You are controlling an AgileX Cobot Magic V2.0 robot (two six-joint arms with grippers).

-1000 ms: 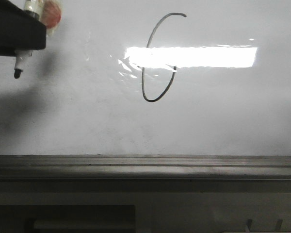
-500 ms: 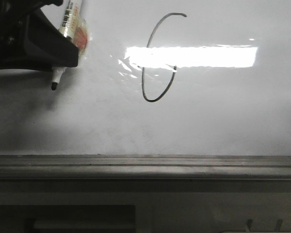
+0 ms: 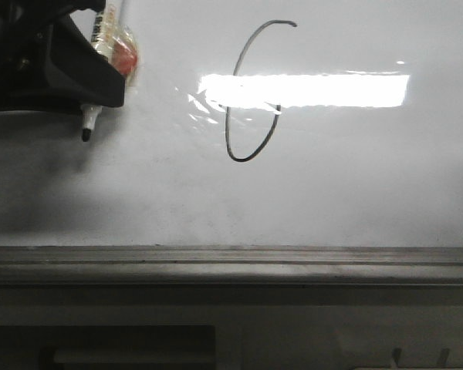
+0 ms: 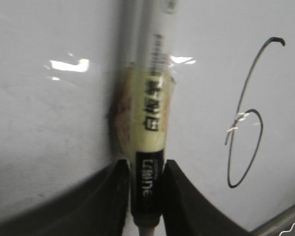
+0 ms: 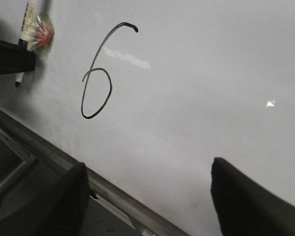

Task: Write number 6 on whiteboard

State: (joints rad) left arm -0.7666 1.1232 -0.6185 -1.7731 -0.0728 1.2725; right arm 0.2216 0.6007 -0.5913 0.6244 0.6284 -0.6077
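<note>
At the far left of the front view, the left gripper (image 3: 89,92) is gripping a marker (image 3: 100,54), its dark fingers (image 4: 115,189) pressing on either side of the barrel, as the left wrist view shows plainly. The marker is pointing downward with its black tip hanging just below the fingers, and a yellowish and red lump is sitting behind the barrel above them; whether the tip is touching the board cannot be told. Further right, the number 6 (image 3: 251,92) is sitting on the whiteboard (image 3: 355,185) well apart from the marker, its hooked top curling rightward and its lower loop lying partly under a bright rectangular glare (image 3: 332,90). A grey rail (image 3: 231,266) is running along the board's bottom edge. In the right wrist view, the right gripper (image 5: 147,196) is hanging with its fingers (image 5: 246,201) spread wide and gripping nothing, near the rail and away from the digit.
</note>
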